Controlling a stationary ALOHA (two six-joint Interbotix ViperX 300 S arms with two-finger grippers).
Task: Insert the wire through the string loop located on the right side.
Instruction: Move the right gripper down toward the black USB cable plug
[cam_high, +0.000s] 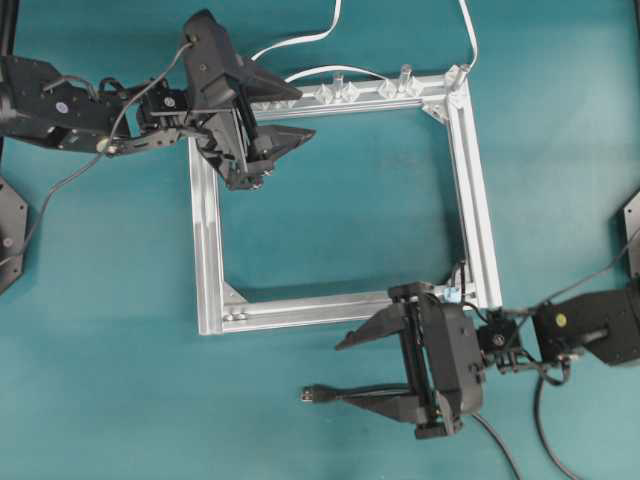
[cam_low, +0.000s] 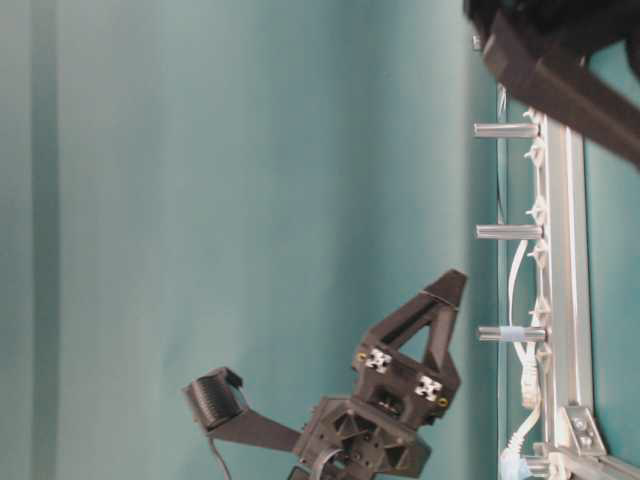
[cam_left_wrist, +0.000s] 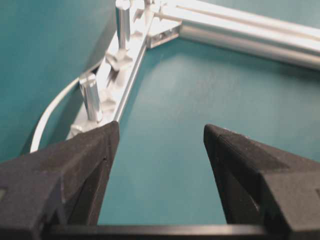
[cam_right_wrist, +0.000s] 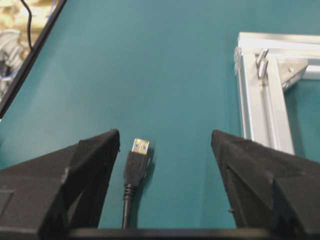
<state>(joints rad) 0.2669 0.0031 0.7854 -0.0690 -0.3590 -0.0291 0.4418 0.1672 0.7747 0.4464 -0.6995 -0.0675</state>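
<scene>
The wire's black plug (cam_right_wrist: 137, 160) with its gold tip lies flat on the teal table between my right gripper's (cam_right_wrist: 165, 135) open fingers. It lies close to the left finger and touches neither. In the overhead view the plug (cam_high: 311, 394) sits just past the lower fingertip of the right gripper (cam_high: 343, 372), below the frame's near rail. The string loop (cam_high: 459, 276) is a thin dark strand with a pale-blue bit at the frame's near right corner, right behind the right wrist. My left gripper (cam_high: 290, 115) hovers open and empty at the frame's far left corner, also seen as the left gripper (cam_left_wrist: 161, 129).
The square silver frame (cam_high: 480, 200) lies mid-table. Clear clips and short posts (cam_high: 345, 92) stand along its far rail. A white cable (cam_high: 300, 42) curves behind that rail. In the right wrist view the frame corner (cam_right_wrist: 260, 95) is to the right of the fingers.
</scene>
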